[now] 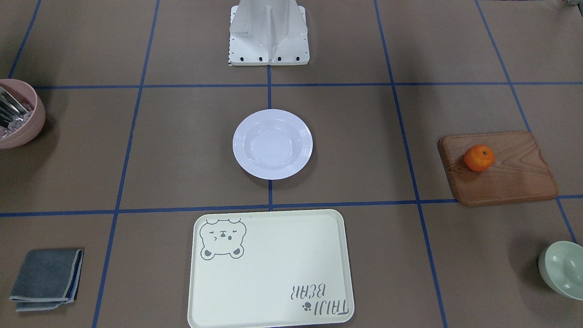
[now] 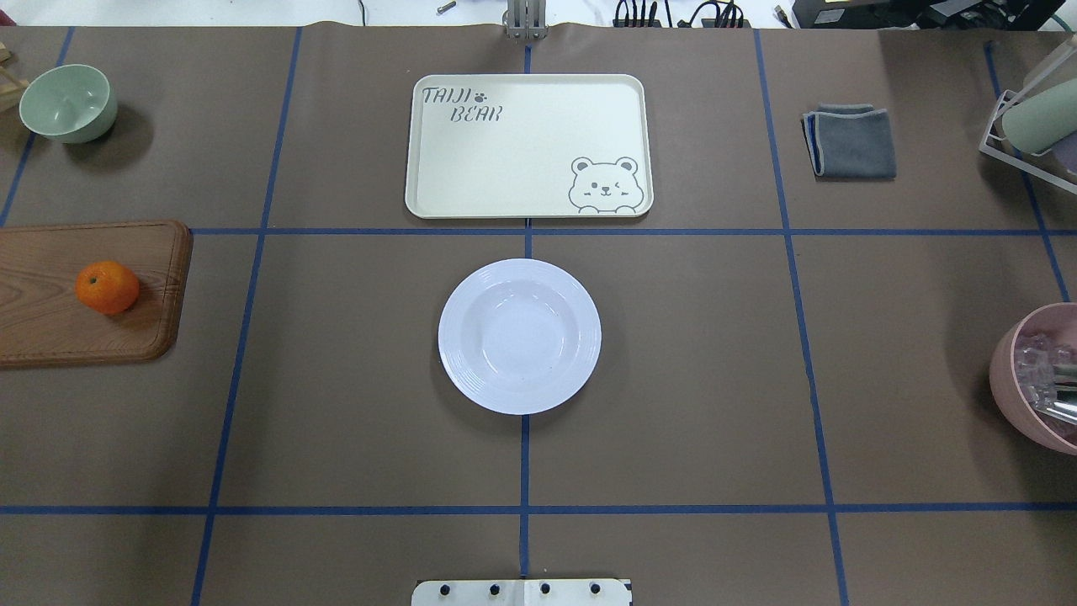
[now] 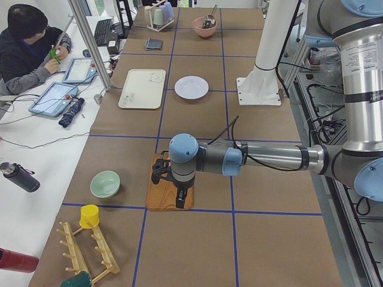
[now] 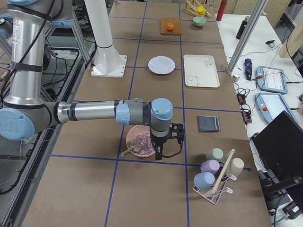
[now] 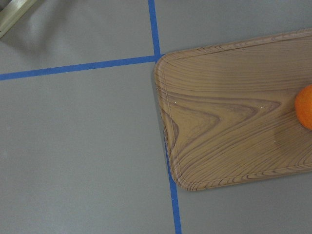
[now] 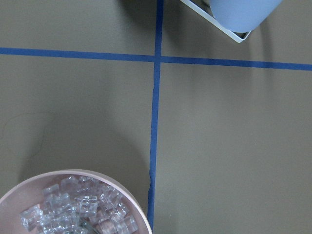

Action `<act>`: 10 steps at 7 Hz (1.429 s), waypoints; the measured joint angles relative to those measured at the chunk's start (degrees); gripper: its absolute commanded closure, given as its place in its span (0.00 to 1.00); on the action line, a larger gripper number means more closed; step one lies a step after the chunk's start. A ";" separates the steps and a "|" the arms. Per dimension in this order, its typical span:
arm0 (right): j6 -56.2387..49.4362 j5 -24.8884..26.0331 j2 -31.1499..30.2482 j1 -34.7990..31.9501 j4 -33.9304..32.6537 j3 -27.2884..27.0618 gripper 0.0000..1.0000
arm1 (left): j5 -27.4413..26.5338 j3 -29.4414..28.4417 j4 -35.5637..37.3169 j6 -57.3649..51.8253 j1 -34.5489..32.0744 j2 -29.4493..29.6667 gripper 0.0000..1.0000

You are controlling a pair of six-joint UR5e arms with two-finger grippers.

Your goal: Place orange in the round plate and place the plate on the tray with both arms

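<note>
- Front-facing view: the orange point(image 1: 478, 157) sits on a wooden board point(image 1: 514, 182) on the robot's left side, well apart from the plate point(image 1: 272, 144). The plate lies empty at the middle of the table point(image 1: 182, 159), straight out from the robot's base point(image 1: 268, 36). The tray point(image 1: 273, 273), also empty, lies just beyond it. I judge this line-up lets each arm take one side of the plate and carry it a short way out. A pink bowl point(image 1: 27, 132), a green bowl point(image 1: 562, 269) and a folded cloth point(image 1: 45, 278) lie toward the edges.
- Overhead view: no arm shows over the middle, and no step of the task is done. Since the fruit is on the left, fetching it looks like the left arm's job.
- Left side view: the left arm point(image 3: 269, 156) reaches low across the table. The left gripper point(image 3: 181, 200) points down over the board, probably posed to go for the fruit. It is open.
- Right side view: the right arm point(image 4: 90, 112) holds the right gripper point(image 4: 161, 153) over the pink bowl, far from the plate and likely waiting. This gripper is open too.
- Left wrist view: the camera looks down on the board's corner, with the orange cut by the frame's right edge. No fingers show.
- Right wrist view: the pink bowl's rim, the clear pieces point(image 6: 78, 209) in it and part of a cup rack with a blue cup show, but none of the task's things.
</note>
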State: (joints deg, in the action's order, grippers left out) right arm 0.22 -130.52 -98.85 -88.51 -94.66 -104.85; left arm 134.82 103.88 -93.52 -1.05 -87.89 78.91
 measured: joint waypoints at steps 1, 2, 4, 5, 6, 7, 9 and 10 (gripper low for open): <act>0.03 0.00 0.06 0.00 0.00 0.00 0.00 | 0.00 0.09 0.02 0.00 0.06 0.01 0.02; 0.04 0.02 0.17 0.00 0.02 0.00 0.00 | 0.00 0.26 0.04 0.00 0.12 0.04 0.02; 0.07 -0.34 0.72 0.03 0.04 -0.75 0.00 | -0.13 1.12 0.12 0.00 0.17 0.06 0.02; 0.11 -0.78 1.40 0.13 -0.03 -1.72 0.00 | -0.32 1.68 0.16 0.00 0.17 0.34 0.02; 0.12 -1.09 2.09 0.27 -0.07 -2.25 0.00 | -0.49 1.90 0.17 0.01 0.17 1.06 0.02; 0.23 -1.26 2.98 0.38 0.26 -2.59 0.00 | -0.55 1.97 0.10 0.11 0.08 2.08 0.02; 0.86 -1.60 4.15 0.43 6.57 -2.44 0.00 | -0.44 1.78 -2.49 0.45 -0.05 5.43 0.02; 1.17 -1.81 4.09 0.43 11.29 -1.39 0.00 | -0.47 0.81 -6.51 0.59 -0.08 6.98 0.02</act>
State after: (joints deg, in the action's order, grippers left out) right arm 1.39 -132.33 -94.76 -88.08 -83.37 -106.24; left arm 134.36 104.68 -100.02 -0.47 -87.97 85.89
